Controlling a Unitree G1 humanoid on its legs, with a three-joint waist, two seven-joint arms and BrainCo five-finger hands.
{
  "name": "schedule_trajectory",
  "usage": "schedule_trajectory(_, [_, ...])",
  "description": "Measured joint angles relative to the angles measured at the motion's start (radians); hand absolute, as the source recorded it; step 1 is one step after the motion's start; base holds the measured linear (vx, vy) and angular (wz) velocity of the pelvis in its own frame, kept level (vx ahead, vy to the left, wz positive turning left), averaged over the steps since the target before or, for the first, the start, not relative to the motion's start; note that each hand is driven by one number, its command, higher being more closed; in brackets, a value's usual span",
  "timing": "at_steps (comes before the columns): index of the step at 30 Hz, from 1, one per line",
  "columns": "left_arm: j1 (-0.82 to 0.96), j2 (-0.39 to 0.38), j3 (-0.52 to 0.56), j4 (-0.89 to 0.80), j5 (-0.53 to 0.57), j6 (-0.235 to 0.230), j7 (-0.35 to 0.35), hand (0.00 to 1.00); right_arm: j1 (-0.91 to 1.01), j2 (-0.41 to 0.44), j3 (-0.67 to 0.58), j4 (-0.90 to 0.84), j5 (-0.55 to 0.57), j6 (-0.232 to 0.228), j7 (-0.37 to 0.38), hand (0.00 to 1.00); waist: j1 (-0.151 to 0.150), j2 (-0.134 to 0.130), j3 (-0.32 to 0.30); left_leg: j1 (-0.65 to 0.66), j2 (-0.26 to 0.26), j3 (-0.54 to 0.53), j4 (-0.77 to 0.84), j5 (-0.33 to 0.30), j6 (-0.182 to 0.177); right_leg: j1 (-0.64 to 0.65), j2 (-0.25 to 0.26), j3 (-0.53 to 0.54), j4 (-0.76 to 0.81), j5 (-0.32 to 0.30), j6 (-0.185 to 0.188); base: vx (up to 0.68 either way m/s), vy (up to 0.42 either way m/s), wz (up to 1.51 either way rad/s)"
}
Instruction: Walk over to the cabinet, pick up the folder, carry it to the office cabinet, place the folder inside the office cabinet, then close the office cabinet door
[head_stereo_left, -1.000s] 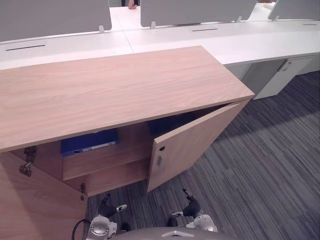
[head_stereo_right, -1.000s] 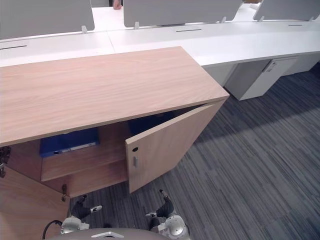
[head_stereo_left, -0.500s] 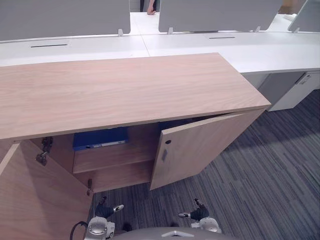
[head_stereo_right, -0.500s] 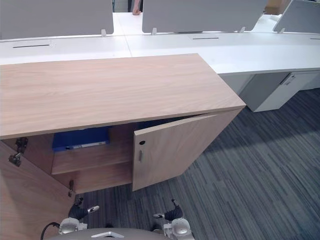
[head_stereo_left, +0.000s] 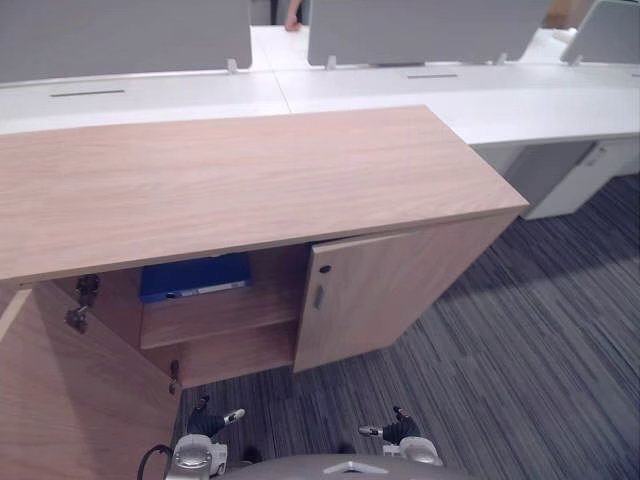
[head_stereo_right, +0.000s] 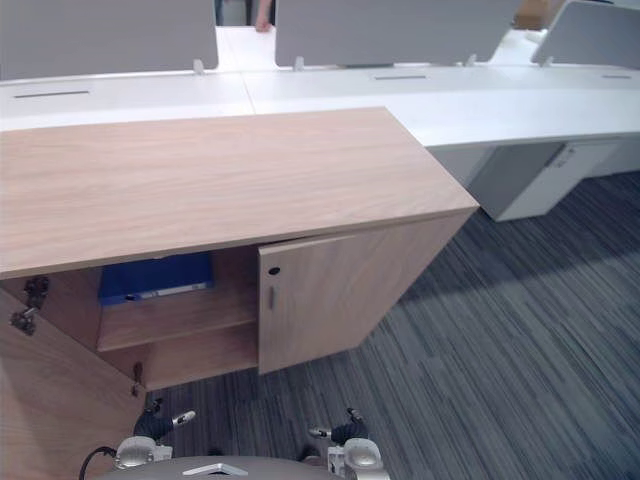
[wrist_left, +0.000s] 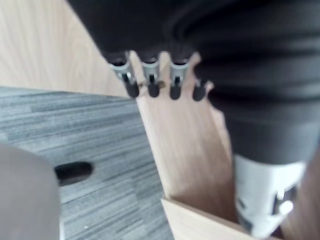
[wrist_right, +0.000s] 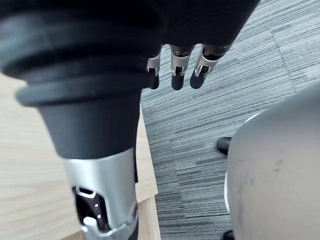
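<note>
the office cabinet (head_stereo_left: 250, 180) runs across the middle of the frame in the head views, its broad wood-grain top bare. its right door (head_stereo_left: 390, 295) stands almost flush with the front, only a thin gap showing along the top edge, with a small handle (head_stereo_left: 318, 296) near its left edge. the left door (head_stereo_left: 70, 400) is swung wide open and fills the lower left corner of the frame. inside the open left half, the blue folder (head_stereo_left: 195, 277) lies flat on the upper shelf (head_stereo_left: 215, 318), tucked just under the cabinet top, left of centre in the frame.

the left hand (wrist_left: 151, 82) hangs low near the bottom edge, left of centre in the head views; in its wrist view its fingers hang loose in a row, apart from each other, around nothing, with wood panel and carpet past them. the right hand (wrist_right: 177, 67) hangs at the bottom edge right of centre, its fingers likewise relaxed and empty above the grey striped carpet (head_stereo_left: 540, 350).

behind the cabinet a long white desk (head_stereo_left: 400, 85) crosses the upper part of the frame, with grey dividers (head_stereo_left: 420, 25) standing along it. a white drawer unit (head_stereo_left: 585, 175) sits under the desk at the right edge.
</note>
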Motion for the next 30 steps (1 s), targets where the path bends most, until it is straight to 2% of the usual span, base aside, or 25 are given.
schedule_trajectory(3, [-0.007,0.011,0.001,0.0,-0.003,0.001,-0.001,0.0,-0.008,0.0,-0.002,-0.001,0.0,-0.001,0.0,0.0,-0.003,-0.009,0.009,-0.032,0.002,-0.008,0.001,0.003,0.005,-0.048,0.0,0.027,0.039,-0.021,0.011,-0.03,-0.008,0.04])
schedule_trajectory(6, [-0.008,0.02,0.018,-0.002,-0.012,0.001,0.0,0.0,-0.003,0.0,-0.014,-0.001,0.001,-0.001,0.0,0.0,0.003,-0.009,0.009,-0.043,0.0,-0.047,0.001,0.002,0.008,-0.056,-0.011,0.011,0.079,-0.048,0.025,0.05,-0.003,0.4])
schedule_trajectory(9, [-0.007,0.027,0.05,-0.004,-0.031,0.008,0.005,0.0,-0.002,-0.003,-0.02,-0.004,0.001,-0.001,0.0,0.0,0.004,-0.003,0.01,-0.055,0.008,-0.112,0.007,0.011,-0.005,-0.053,0.005,0.095,0.126,-0.056,0.011,0.13,0.04,0.73])
schedule_trajectory(11, [-0.007,0.034,0.068,-0.006,-0.043,0.009,0.015,0.0,-0.007,0.004,-0.018,-0.003,0.002,0.003,0.0,0.0,0.032,-0.019,0.0,-0.092,0.004,-0.139,0.008,0.026,-0.009,-0.053,0.005,0.114,0.085,-0.084,0.012,0.12,-0.002,0.46])
schedule_trajectory(13, [-0.014,0.032,0.07,-0.006,-0.053,0.009,0.022,0.0,-0.02,0.0,-0.019,-0.005,0.002,0.003,0.0,0.0,0.033,-0.017,0.004,-0.129,0.002,-0.176,0.029,0.033,-0.015,-0.054,0.007,0.085,0.064,-0.089,0.009,0.06,-0.063,0.58])
schedule_trajectory(14, [-0.025,0.027,0.069,-0.008,-0.059,0.009,0.022,0.0,-0.027,-0.004,-0.021,-0.008,0.003,0.003,-0.001,0.0,0.025,-0.013,0.015,-0.158,-0.001,-0.201,0.066,0.031,-0.017,-0.051,0.007,0.058,0.065,-0.092,0.004,0.02,-0.069,1.02])
schedule_trajectory(16, [-0.042,0.01,0.064,-0.016,-0.065,0.009,0.023,0.0,-0.029,-0.014,-0.029,-0.016,0.016,0.002,-0.004,0.0,0.014,0.024,0.045,-0.197,-0.007,-0.218,0.114,0.037,-0.025,-0.03,0.01,-0.004,0.07,-0.105,-0.012,-0.03,-0.069,1.11])
schedule_trajectory(17, [-0.04,0.002,0.058,-0.035,-0.066,0.008,0.023,0.0,-0.031,-0.018,-0.042,-0.021,0.021,0.002,-0.007,0.0,0.01,0.038,0.056,-0.218,-0.007,-0.194,0.131,0.07,-0.063,-0.025,0.01,-0.026,0.085,-0.111,-0.019,-0.11,-0.076,1.11])
schedule_trajectory(18, [-0.039,0.001,0.052,-0.042,-0.069,0.004,0.023,0.0,-0.028,-0.018,-0.057,-0.022,0.021,0.003,-0.007,0.0,0.008,0.042,0.056,-0.214,-0.006,-0.173,0.093,0.12,-0.068,-0.021,0.005,-0.043,0.089,-0.109,-0.031,-0.13,-0.064,0.99])
schedule_trajectory(19, [-0.038,0.0,0.053,-0.041,-0.069,0.002,0.023,0.0,-0.028,-0.011,-0.059,-0.023,0.022,0.002,-0.008,0.0,0.007,0.039,0.057,-0.214,0.001,-0.146,0.091,0.107,-0.067,-0.02,-0.001,-0.059,0.088,-0.112,-0.039,-0.11,-0.022,0.7])
schedule_trajectory(20, [-0.041,-0.011,0.064,-0.036,-0.069,0.006,0.02,0.0,-0.031,-0.011,-0.069,-0.023,0.023,0.002,-0.008,0.0,0.007,0.039,0.063,-0.232,0.017,-0.046,0.204,0.008,-0.039,-0.018,0.0,-0.082,0.09,-0.12,-0.045,-0.07,-0.021,0.37])
schedule_trajectory(21, [-0.033,-0.021,0.071,-0.036,-0.074,0.007,0.018,0.0,-0.029,-0.012,-0.071,-0.025,0.024,0.001,-0.009,0.0,0.003,0.033,0.066,-0.235,0.02,-0.008,0.276,-0.042,-0.02,-0.018,-0.002,-0.088,0.097,-0.12,-0.045,-0.07,-0.032,0.35])
schedule_trajectory(22, [-0.028,-0.027,0.078,-0.033,-0.077,0.008,0.016,0.0,-0.023,-0.017,-0.081,-0.029,0.026,0.002,-0.013,0.0,-0.003,0.035,0.065,-0.221,0.025,0.04,0.377,-0.109,-0.017,-0.013,-0.009,-0.104,0.108,-0.122,-0.046,-0.07,-0.008,0.32])
schedule_trajectory(23, [-0.025,-0.028,0.077,-0.029,-0.077,0.008,0.012,0.0,-0.009,-0.016,-0.102,-0.033,0.036,0.002,-0.022,0.0,-0.014,0.039,0.066,-0.184,0.033,0.058,0.401,-0.156,-0.024,-0.005,-0.01,-0.124,0.111,-0.125,-0.044,-0.07,0.028,0.36])
schedule_trajectory(24, [-0.026,-0.028,0.077,-0.029,-0.077,0.008,0.012,0.0,-0.006,-0.014,-0.113,-0.043,0.042,0.001,-0.026,0.0,-0.022,0.046,0.063,-0.17,0.038,0.063,0.392,-0.169,-0.023,-0.004,-0.007,-0.129,0.116,-0.127,-0.04,-0.09,0.071,0.4])
schedule_trajectory(25, [-0.027,-0.03,0.078,-0.03,-0.076,0.008,0.011,0.0,-0.006,-0.018,-0.118,-0.054,0.042,0.001,-0.028,0.0,-0.031,0.066,0.057,-0.144,0.038,0.057,0.322,-0.173,-0.015,-0.007,0.005,-0.143,0.128,-0.135,-0.03,-0.11,0.063,0.46])
schedule_trajectory(26, [-0.027,-0.02,0.074,-0.029,-0.076,0.008,0.01,0.0,-0.003,-0.009,-0.134,-0.052,0.042,0.001,-0.027,0.0,-0.036,0.052,0.055,-0.11,0.021,0.046,0.226,-0.139,0.017,-0.008,0.006,-0.147,0.12,-0.138,-0.029,-0.12,0.051,0.42])
schedule_trajectory(27, [-0.022,-0.015,0.069,-0.029,-0.076,0.008,0.01,0.0,0.004,0.001,-0.138,-0.052,0.042,0.001,-0.027,0.0,-0.036,0.05,0.053,-0.095,0.012,0.04,0.179,-0.116,0.011,-0.009,0.004,-0.147,0.106,-0.134,-0.035,-0.1,0.041,0.34])
schedule_trajectory(28, [-0.016,-0.011,0.068,-0.029,-0.072,0.009,0.01,0.0,0.014,0.015,-0.147,-0.053,0.045,0.001,-0.027,0.0,-0.033,0.034,0.038,-0.062,-0.002,0.021,0.081,-0.063,0.013,-0.005,0.005,-0.152,0.078,-0.117,-0.033,-0.07,0.039,0.26])
schedule_trajectory(29, [-0.006,-0.009,0.066,-0.023,-0.068,0.009,0.006,0.0,0.019,0.019,-0.149,-0.052,0.051,0.002,-0.027,0.0,-0.031,0.03,0.032,-0.037,-0.007,0.01,0.011,-0.017,0.026,-0.002,0.011,-0.153,0.059,-0.108,-0.032,-0.04,0.033,0.27])
schedule_trajectory(30, [-0.005,-0.008,0.064,-0.015,-0.067,0.01,0.003,0.0,0.019,0.02,-0.149,-0.052,0.052,0.002,-0.027,0.0,-0.03,0.029,0.032,-0.039,-0.009,0.001,0.007,-0.01,0.031,0.0,0.013,-0.153,0.053,-0.103,-0.029,-0.03,0.02,0.26])
